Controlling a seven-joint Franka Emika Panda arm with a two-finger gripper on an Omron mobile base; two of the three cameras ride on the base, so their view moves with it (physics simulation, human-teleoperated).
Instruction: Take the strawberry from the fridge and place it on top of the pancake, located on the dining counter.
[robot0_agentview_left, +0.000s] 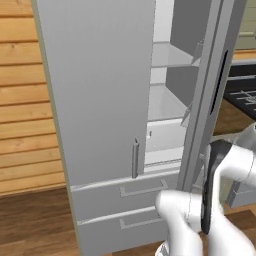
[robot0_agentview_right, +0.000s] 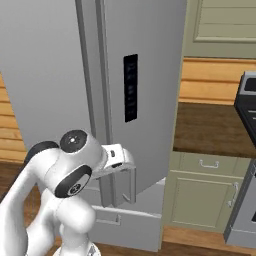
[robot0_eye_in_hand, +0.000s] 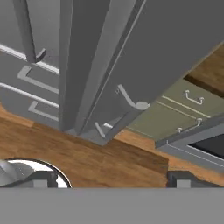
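The fridge (robot0_agentview_left: 100, 100) stands against a wood-plank wall (robot0_agentview_left: 25, 100), its left door shut and its right door (robot0_agentview_left: 210, 90) swung partly out, so that a tall gap shows the pale interior with glass shelves (robot0_agentview_left: 167, 57) stacked one above another; no berry can be made out on them at this size. Two lower drawers (robot0_agentview_left: 125, 192) with bar pulls run across the bottom, and a vertical bar handle (robot0_agentview_left: 135, 158) sits on the shut door. In the right base view the outer face of the open door carries a dark control panel (robot0_agentview_right: 130, 88), and its own bar handle (robot0_agentview_right: 131, 182) hangs low near the door's edge. The gripper (robot0_eye_in_hand: 111, 177) is just beside that handle and apart from it: in the hand view its two dark fingertips (robot0_eye_in_hand: 41, 178) stand wide at the bottom corners with nothing between them, jaws released, while the handle (robot0_eye_in_hand: 129, 99) lies ahead above the wooden floor (robot0_eye_in_hand: 87, 153). The hand thus sits low, outside the door, well below the shelves inside. To the right of the fridge run a brown wall counter (robot0_agentview_right: 210, 130) over pale green cabinets (robot0_agentview_right: 200, 195) and the dark edge of a stove (robot0_agentview_right: 247, 100).
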